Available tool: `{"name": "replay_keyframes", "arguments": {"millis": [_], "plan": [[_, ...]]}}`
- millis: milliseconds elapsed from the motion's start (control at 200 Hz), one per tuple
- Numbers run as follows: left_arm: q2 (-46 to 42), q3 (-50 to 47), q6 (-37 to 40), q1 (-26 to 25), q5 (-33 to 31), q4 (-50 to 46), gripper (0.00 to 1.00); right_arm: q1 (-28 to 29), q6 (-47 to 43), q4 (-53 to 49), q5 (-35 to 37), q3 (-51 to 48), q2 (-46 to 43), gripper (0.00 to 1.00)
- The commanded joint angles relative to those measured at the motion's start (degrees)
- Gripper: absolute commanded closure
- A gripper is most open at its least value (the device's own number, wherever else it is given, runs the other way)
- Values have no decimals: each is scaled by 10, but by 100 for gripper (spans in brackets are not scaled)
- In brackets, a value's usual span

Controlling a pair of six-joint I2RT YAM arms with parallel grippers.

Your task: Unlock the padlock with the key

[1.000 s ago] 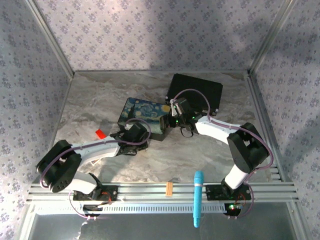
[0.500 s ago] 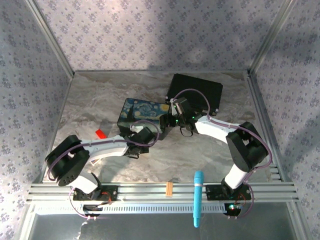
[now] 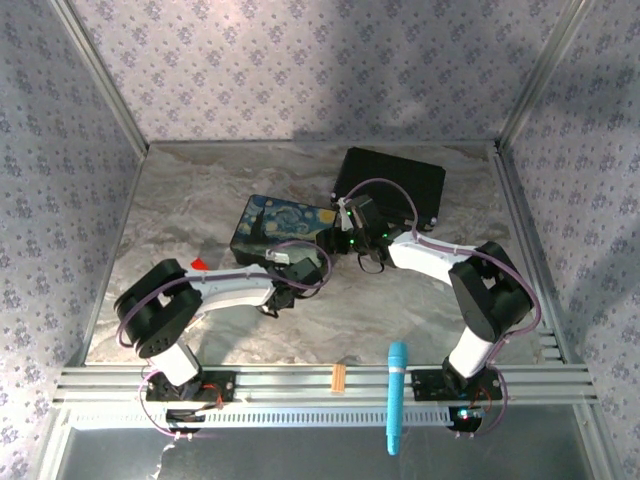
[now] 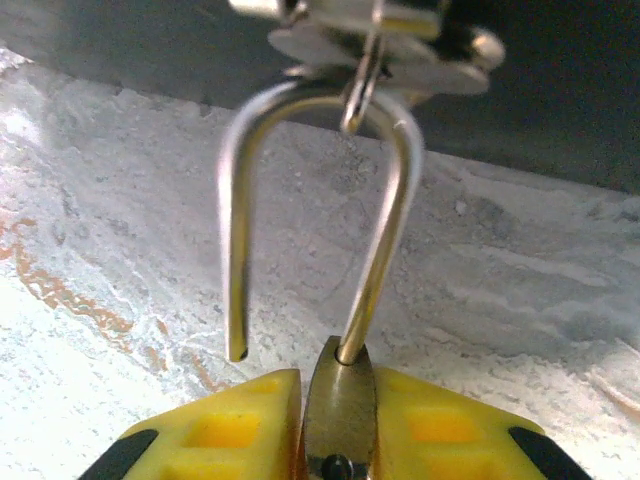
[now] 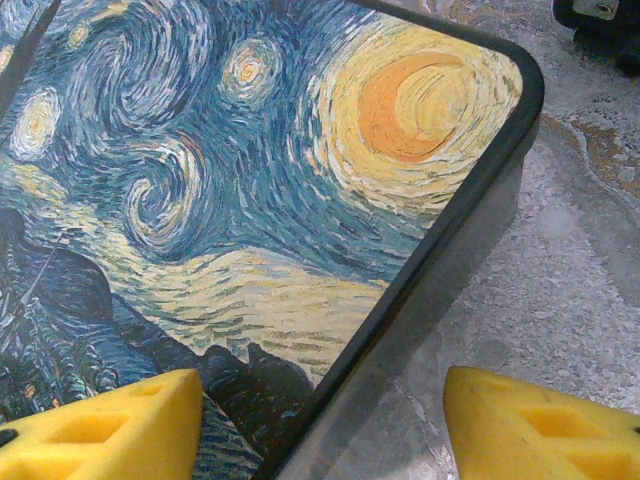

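Note:
In the left wrist view my left gripper (image 4: 338, 392) is shut on the brass padlock (image 4: 340, 420), whose body is pinched between the yellow fingers (image 4: 225, 420). Its silvery shackle (image 4: 385, 200) stands open, with the left leg ending free above the table. A thin ring on the shackle's bend carries blurred flat silvery metal (image 4: 400, 60); I cannot tell if this is the key. From above, the left gripper (image 3: 292, 277) sits at the blue painted box's (image 3: 275, 225) near edge. My right gripper (image 5: 320, 430) is open over that box's corner (image 5: 250, 180), and from above it (image 3: 347, 228) is at the box's right end.
A black case (image 3: 390, 185) lies behind the right gripper. A small red block (image 3: 199, 265) sits just behind the left arm. On the front rail lie a tan wooden peg (image 3: 338, 377) and a light blue tool (image 3: 396, 395). Patterned walls close in three sides.
My left arm has swung its elbow inward and its gripper has turned at the box's near edge. The painted box has slid slightly left. The right gripper has barely moved.

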Motion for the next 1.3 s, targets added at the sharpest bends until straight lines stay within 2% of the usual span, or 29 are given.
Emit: {"name": "replay_keyframes", "arguments": {"millis": [0,305,565,680,745,855,915,930,950,1144,1234,1294], "plan": [[20,16,1,-18,-10,-41,76,-7,-3,-84,35,-26,31,35],[52,35,-16,-41,-6,-42,73,-9,-1,-81,33,-28,29,35],[27,31,-12,-43,15,-24,62,-14,-10,-85,24,-18,21,33],[0,28,-7,-42,19,-19,47,-19,-26,-96,17,4,17,30],[-24,23,1,-40,26,-11,26,-21,-39,-105,19,19,12,28],[-75,14,11,-35,47,7,1,-22,-53,-111,42,39,-13,18],[-109,6,16,-30,57,21,0,-22,-64,-113,49,47,-35,12],[-118,4,16,-28,59,24,0,-22,-67,-113,53,48,-40,4],[-131,0,17,-26,64,29,0,-22,-71,-112,58,50,-51,1],[-278,-67,14,41,138,96,0,-28,-88,-94,86,20,-152,1],[-342,-108,17,97,202,133,0,-29,-83,-95,71,-1,-197,1],[-376,-137,20,141,267,169,0,-25,-74,-94,33,-15,-222,1]]}}
